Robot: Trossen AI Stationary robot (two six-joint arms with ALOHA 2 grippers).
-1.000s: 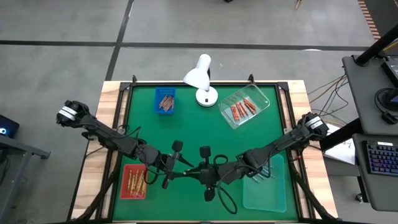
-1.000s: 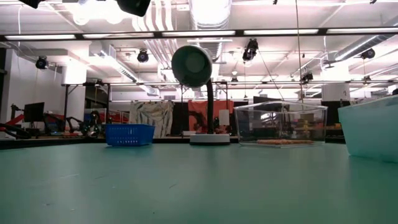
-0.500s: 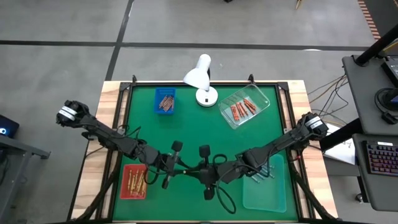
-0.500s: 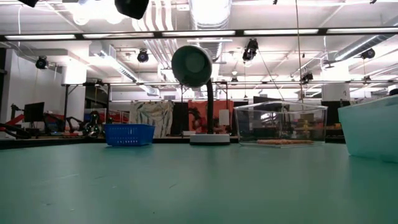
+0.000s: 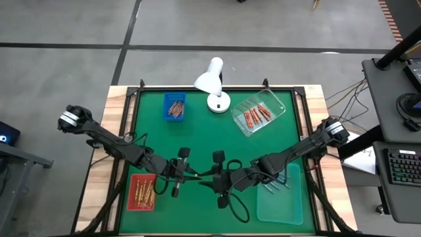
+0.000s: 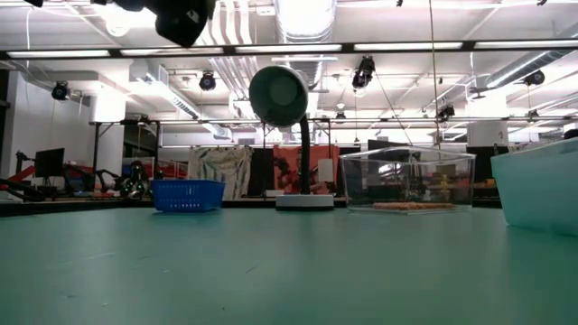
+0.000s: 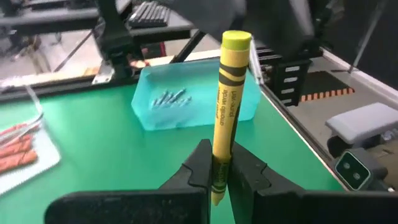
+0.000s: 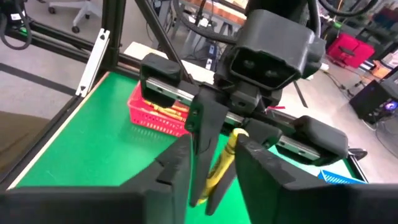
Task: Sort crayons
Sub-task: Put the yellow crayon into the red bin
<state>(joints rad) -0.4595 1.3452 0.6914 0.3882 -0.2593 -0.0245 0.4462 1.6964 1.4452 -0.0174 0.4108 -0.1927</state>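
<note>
A yellow crayon [image 7: 227,99] is held in my left gripper [image 7: 217,171], above the green table near its middle front [image 5: 197,174]. It sticks up above the fingers. My right gripper [image 8: 214,168] faces the left one [image 5: 212,179] and is open. Its two fingers stand on either side of the crayon's free end [image 8: 219,169], with a gap showing on each side. The other crayons lie in trays. My left gripper pinches the yellow crayon near its pointed tip [image 7: 217,163] between its two fingers. The fingers come level from the table's left and cross the upright crayon. The crayon is lifted clear of the table, and most of its length juts up above the fingers.
A red tray [image 5: 141,192] of yellow-gold crayons sits at the near left. A light-blue tray [image 5: 279,194] of pale crayons sits at the near right. At the far side are a blue tray [image 5: 174,106], a clear tray [image 5: 258,113] of red-orange crayons and a white lamp [image 5: 212,82].
Both grippers stay together at the table's middle front. In the low view a dark part of an arm at the top left has come lower into the picture.
</note>
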